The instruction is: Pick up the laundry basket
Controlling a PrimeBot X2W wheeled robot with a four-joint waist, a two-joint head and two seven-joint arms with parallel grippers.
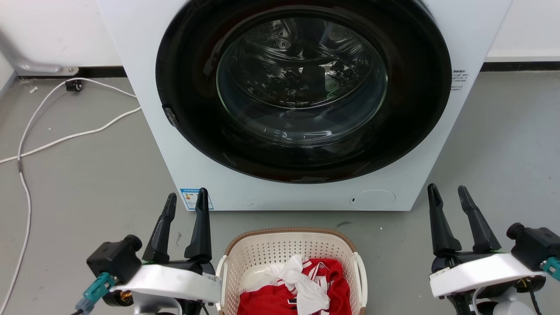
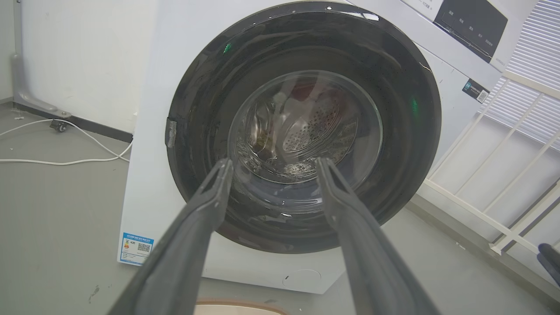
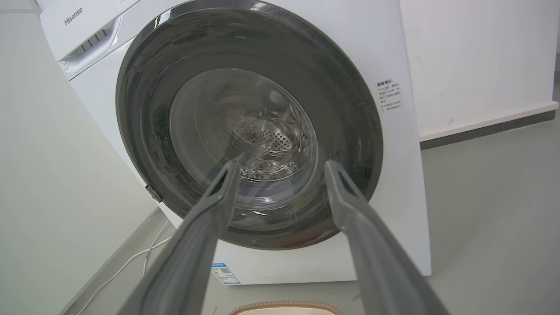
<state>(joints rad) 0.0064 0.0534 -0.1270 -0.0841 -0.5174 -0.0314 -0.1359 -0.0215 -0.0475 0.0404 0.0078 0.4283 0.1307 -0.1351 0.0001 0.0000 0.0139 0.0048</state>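
Observation:
The laundry basket [image 1: 262, 251] stands on the floor at the bottom centre of the head view, cream with perforated walls, a brown woven-look rim and white side handles. Red and white clothes [image 1: 302, 286] lie inside it. A sliver of its rim shows at the bottom of the left wrist view [image 2: 238, 302] and of the right wrist view [image 3: 284, 305]. My left gripper [image 1: 187, 197] is open just left of the basket, fingers pointing at the washer. My right gripper [image 1: 447, 190] is open further off to the basket's right. Neither holds anything.
A white front-loading washing machine [image 1: 144, 87] with a shut dark glass door [image 1: 302, 83] stands right behind the basket. A white cable [image 1: 65, 138] trails over the grey floor at the left. A white railing [image 2: 494, 175] stands to the machine's right.

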